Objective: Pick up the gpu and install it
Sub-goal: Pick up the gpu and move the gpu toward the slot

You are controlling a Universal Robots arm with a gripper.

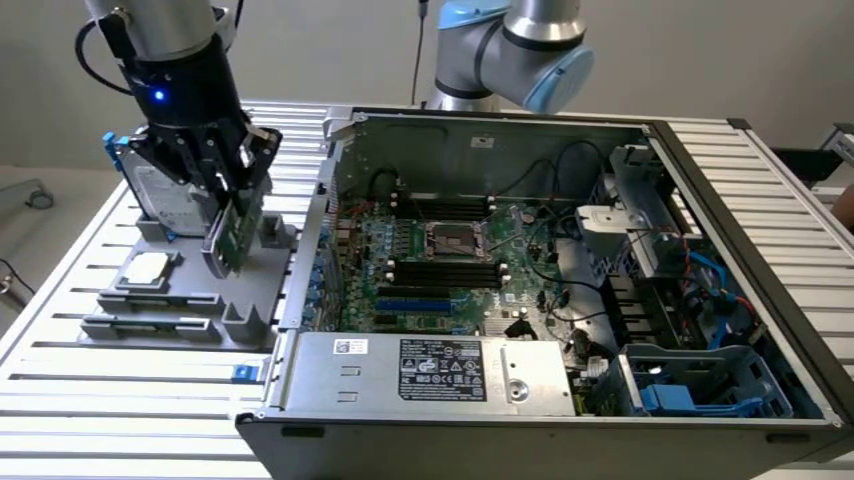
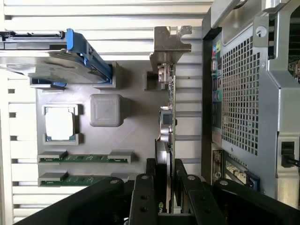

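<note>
We had the arm point(image 1: 174, 40) upright over the holder point(image 1: 160, 325), on the exterior view's left of the case point(image 1: 534, 450), with the gripper point(image 1: 224, 200) pointing straight down. Its fingers point(image 2: 143, 192) were partly closed on the gpu point(image 1: 230, 240), clamping the thin card from both faces. The gpu stood on edge, slightly tilted, over the holder beside the hard drive point(image 1: 150, 185). Seen from the wrist it was edge-on, its bracket point(image 2: 171, 42) farthest from the gripper. The fingers hid its upper part, and we could not tell whether its lower edge touched the holder.
</note>
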